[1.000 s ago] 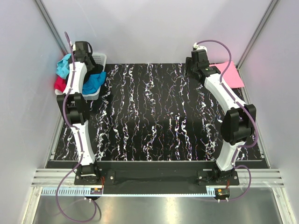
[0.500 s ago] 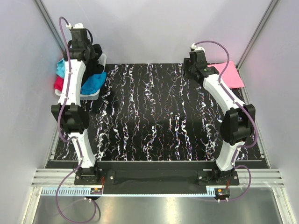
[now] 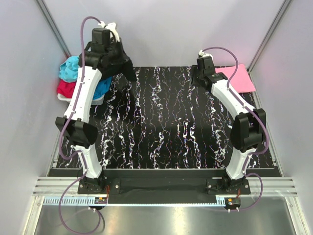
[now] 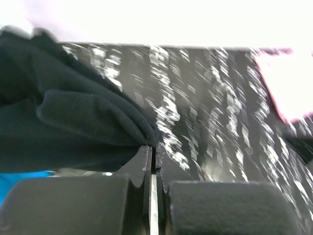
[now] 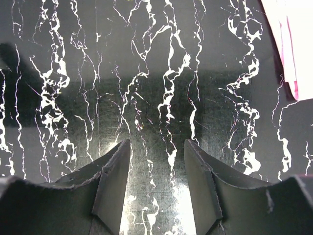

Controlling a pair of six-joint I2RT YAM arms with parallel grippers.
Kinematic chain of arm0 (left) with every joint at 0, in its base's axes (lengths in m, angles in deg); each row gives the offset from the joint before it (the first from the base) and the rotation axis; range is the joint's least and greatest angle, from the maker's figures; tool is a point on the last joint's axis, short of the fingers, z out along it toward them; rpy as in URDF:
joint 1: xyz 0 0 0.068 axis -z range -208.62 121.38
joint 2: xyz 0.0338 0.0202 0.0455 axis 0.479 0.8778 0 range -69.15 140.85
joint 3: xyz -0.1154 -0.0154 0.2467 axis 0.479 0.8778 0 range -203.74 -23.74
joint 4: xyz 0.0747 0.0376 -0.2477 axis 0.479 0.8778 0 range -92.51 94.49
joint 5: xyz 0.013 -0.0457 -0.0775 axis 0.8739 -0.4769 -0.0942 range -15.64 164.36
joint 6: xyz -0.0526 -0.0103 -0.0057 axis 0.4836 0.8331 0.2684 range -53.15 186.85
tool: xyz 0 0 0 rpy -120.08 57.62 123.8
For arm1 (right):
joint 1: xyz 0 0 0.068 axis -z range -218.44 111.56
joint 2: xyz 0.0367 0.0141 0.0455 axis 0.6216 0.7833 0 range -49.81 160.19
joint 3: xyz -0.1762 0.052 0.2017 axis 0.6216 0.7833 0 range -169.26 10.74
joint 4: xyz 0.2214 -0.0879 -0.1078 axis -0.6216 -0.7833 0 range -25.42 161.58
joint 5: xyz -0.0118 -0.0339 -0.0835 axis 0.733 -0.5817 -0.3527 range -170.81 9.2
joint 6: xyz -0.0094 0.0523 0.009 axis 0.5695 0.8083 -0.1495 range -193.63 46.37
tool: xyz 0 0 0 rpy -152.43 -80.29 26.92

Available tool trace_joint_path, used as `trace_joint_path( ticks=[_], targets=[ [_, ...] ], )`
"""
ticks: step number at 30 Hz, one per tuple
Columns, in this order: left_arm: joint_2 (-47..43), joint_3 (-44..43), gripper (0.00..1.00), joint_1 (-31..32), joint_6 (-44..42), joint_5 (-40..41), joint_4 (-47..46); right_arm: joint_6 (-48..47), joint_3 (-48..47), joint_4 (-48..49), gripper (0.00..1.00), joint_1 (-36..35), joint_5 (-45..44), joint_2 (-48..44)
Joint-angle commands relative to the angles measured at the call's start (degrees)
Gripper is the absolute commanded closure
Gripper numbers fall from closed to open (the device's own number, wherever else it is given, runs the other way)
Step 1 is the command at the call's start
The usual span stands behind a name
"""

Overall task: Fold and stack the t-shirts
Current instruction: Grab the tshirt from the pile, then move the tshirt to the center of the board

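**Left arm hoists the black t-shirt clear of the basket**

Up and toward the table goes the left arm: a second ago it was bent low over the white lattice basket (image 3: 97, 100) at the rear-left corner, and now its wrist is raised and swung inward over the mat's back edge. The left gripper (image 4: 152, 147) has its jaws pressed together on a fold of the black t-shirt (image 4: 63, 117), which hangs bunched and rumpled from the pinch. The height looks deliberate. A large garment has to be drawn well up before its trailing cloth comes free of the basket rim and the shirts under it.

Those remaining shirts stay heaped in the basket: the teal t-shirt (image 3: 68, 68) on top at the back, the red t-shirt (image 3: 64, 88) below it, the blue t-shirt (image 3: 103, 87) partly hidden by the arm.

The right arm has barely shifted. The right gripper (image 5: 156, 143) hovers with its jaws apart and nothing between them, over the bare black marbled mat (image 3: 161, 122). It is probably waiting to catch a free edge once the black shirt is laid down.

The pink t-shirt (image 3: 240, 78) lies flat and already folded at the rear-right corner, just beside that gripper. It likely marks where the stack will grow.
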Motion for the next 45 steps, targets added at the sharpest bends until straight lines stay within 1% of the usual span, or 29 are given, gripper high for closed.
trace_joint_path(
  ticks=[1,2,4,5,8,10,13,14,16,17,18,20,22,25,26,29,30,31,32,33,34,35,37,38,39,40,41,42,45],
  targets=[
    [-1.35,-6.13,1.0,3.0,1.06,-8.6,-0.93,0.9,0.61,2.33,0.45,-0.54,-0.97,-1.45],
    [-1.26,-6.31,1.0,3.79,1.33,-9.99,-0.32,0.64,0.52,2.15,0.45,-0.54,-1.66,-1.36],
    [-1.52,-5.35,1.0,4.85,1.33,-10.27,-0.05,0.28,0.0,2.15,0.44,-0.54,-3.16,-1.45],
    [-1.61,-5.26,1.0,6.34,1.33,-11.48,0.3,0.11,-0.44,2.24,0.44,-0.63,-3.95,-1.45],
    [-1.87,-4.82,1.0,9.5,0.54,-10.62,1.18,-0.16,-2.55,1.71,0.43,-0.19,-7.29,-0.75],
    [-2.05,-2.72,1.0,10.74,0.36,-11.85,1.36,0.72,-4.57,0.93,0.43,0.07,-9.49,-0.22],
    [-2.31,0.19,1.0,15.39,-0.77,-13.34,1.88,2.38,-7.02,-0.13,0.41,0.69,-12.47,0.92],
    [-2.14,0.02,1.0,19.58,-1.65,-10.73,3.19,2.83,-7.73,-0.57,0.39,0.95,-12.92,1.27],
    [-0.3,-1.82,1.0,23.47,-3.67,-7.38,4.78,4.14,-10.45,-2.66,0.39,1.91,-14.32,3.11],
    [1.45,-2.44,1.0,26.01,-3.94,-4.06,6.44,4.76,-11.51,-3.64,0.37,2.35,-14.94,3.73],
    [2.42,-4.1,1.0,26.73,-4.03,-2.9,7.41,5.72,-13.26,-4.61,0.36,3.4,-14.86,4.43],
    [3.48,-4.99,1.0,27.79,-3.68,0.0,9.43,5.99,-13.98,-5.58,0.33,4.29,-14.5,5.05],
    [3.31,-4.3,1.0,28.41,-4.29,1.59,9.97,6.17,-14.86,-5.58,0.28,6.12,-13.72,5.06],
    [1.91,-1.66,1.0,28.68,-4.21,6.68,9.97,6.35,-16.88,-5.76,0.24,8.15,-12.66,5.32],
    [1.47,0.69,1.0,28.24,-4.21,10.52,9.97,6.43,-17.49,-5.85,0.24,9.46,-12.4,5.49],
    [1.03,4.57,1.0,26.31,-2.89,14.94,9.8,6.17,-19.6,-6.46,0.22,12.19,-11.0,5.76],
    [0.77,7.28,0.8,25.87,-1.67,16.52,9.8,6.26,-20.13,-6.64,0.21,12.98,-10.2,5.85],
    [0.41,8.61,0.65,25.43,-0.87,18.37,9.8,6.26,-20.31,-6.81,0.21,13.43,-9.5,5.67],
    [-1.16,11.59,0.61,24.64,0.0,22.48,9.71,6.26,-20.31,-6.9,0.22,14.04,-8.1,5.67],
    [-2.22,13.1,0.47,24.11,2.19,24.87,9.62,6.26,-20.05,-7.07,0.21,13.96,-7.13,5.41],
    [-3.44,14.59,0.37,23.58,3.95,27.76,9.53,6.26,-19.7,-7.08,0.22,13.96,-5.9,5.32],
    [-6.07,17.3,0.25,21.4,5.53,31.88,9.36,6.43,-19.26,-6.99,0.23,14.05,-3.02,5.06],
    [-9.15,20.13,0.18,18.49,11.85,36.2,9.09,6.79,-18.03,-6.9,0.24,13.7,-0.71,4.88],
    [-12.74,23.62,0.14,15.26,13.97,37.97,8.31,6.44,-17.59,-6.9,0.25,13.52,-0.01,4.88],
    [-14.6,25.31,0.13,13.57,15.9,37.29,7.0,4.61,-16.89,-6.99,0.25,13.0,-0.09,4.88],
    [-16.45,27.15,0.12,12.34,16.44,36.33,3.68,3.55,-16.62,-7.08,0.25,11.43,-0.44,4.53],
    [-19.51,30.65,0.12,11.11,15.75,32.57,1.21,2.66,-16.1,-7.08,0.25,10.37,-2.01,4.09],
    [-20.5,31.65,0.11,11.18,13.57,30.97,-0.73,2.05,-15.22,-7.16,0.25,9.22,-2.46,2.7],
    [-19.72,31.48,0.11,12.94,10.31,27.44,-1.19,2.73,-12.59,-7.86,0.26,5.53,-2.02,-0.47]
  ],
)
